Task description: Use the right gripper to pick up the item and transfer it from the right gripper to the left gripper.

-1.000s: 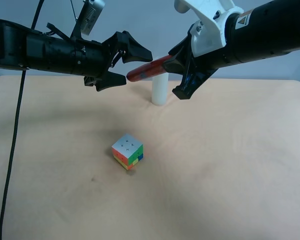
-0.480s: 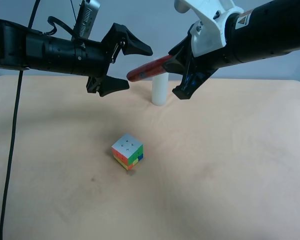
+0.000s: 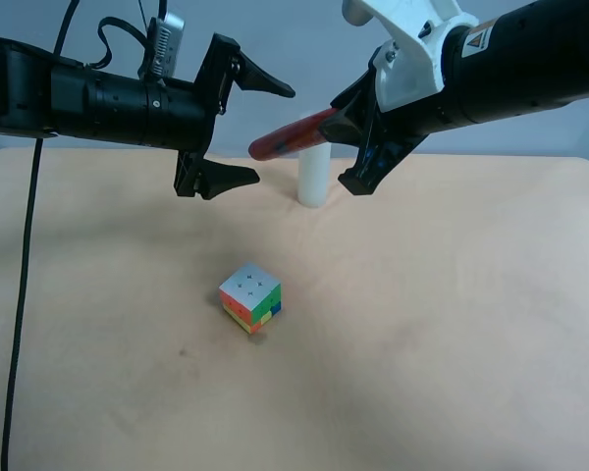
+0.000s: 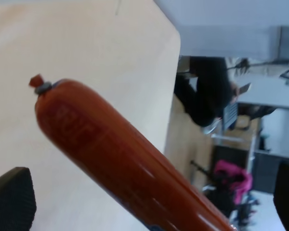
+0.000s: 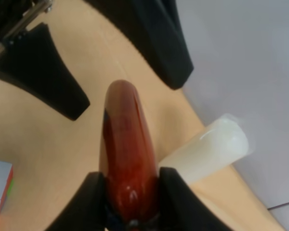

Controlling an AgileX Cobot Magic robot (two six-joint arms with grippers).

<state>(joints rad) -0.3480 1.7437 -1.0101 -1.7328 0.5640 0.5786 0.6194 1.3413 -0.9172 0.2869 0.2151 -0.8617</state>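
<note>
The red-orange item (image 3: 290,134) is held with its free tip sloping down above the table by my right gripper (image 3: 340,123), the white-housed arm at the exterior high view's right, which is shut on its rear end. In the right wrist view the item (image 5: 125,139) sticks out from between the pads (image 5: 94,192). My left gripper (image 3: 275,135), on the all-black arm, is open wide, with one finger above and one below the item's free tip, not touching it. The left wrist view shows the item (image 4: 111,154) close up between the dark fingertips (image 4: 9,197).
A white cylinder (image 3: 312,182) stands upright on the tan table (image 3: 442,343), just behind and below the item; it also shows in the right wrist view (image 5: 207,149). A multicoloured puzzle cube (image 3: 250,297) sits mid-table, below both arms.
My left gripper has opened wider, its lower finger dropping and its upper finger rising around the item's tip. The right arm and the item have not moved.
</note>
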